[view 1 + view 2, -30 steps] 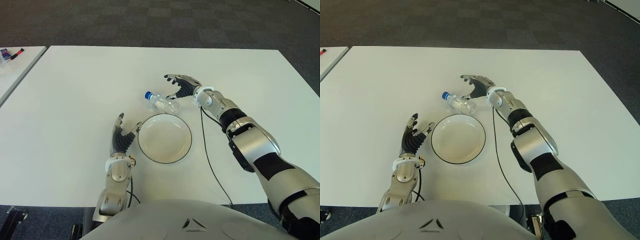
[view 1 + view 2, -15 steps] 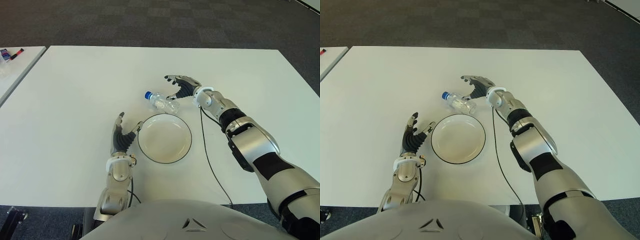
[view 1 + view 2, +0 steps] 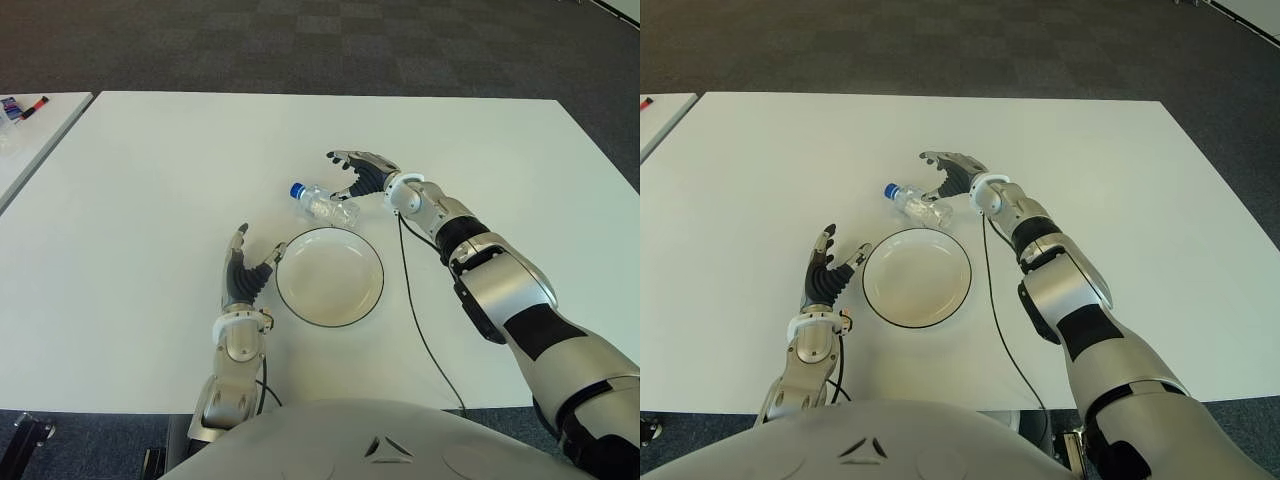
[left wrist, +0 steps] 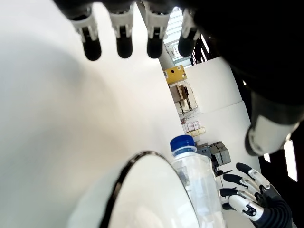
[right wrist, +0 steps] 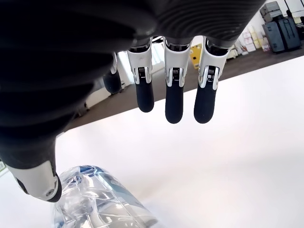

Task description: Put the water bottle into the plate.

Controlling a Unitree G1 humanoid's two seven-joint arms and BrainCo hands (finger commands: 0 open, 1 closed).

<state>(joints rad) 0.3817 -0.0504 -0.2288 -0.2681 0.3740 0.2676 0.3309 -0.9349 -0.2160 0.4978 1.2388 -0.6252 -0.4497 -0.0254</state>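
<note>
Right hand (image 3: 362, 172) spread wide just beyond the bottle (image 3: 323, 203) lying mid-table (image 3: 150, 180) beside the plate (image 3: 330, 276), left hand (image 3: 243, 275) open nearer the front edge.

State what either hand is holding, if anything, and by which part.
Nothing is held. The right hand is open just beyond the lying bottle; the left hand is open beside the plate.

A white table (image 3: 150, 200) stands on dark carpet (image 3: 300, 40).
</note>
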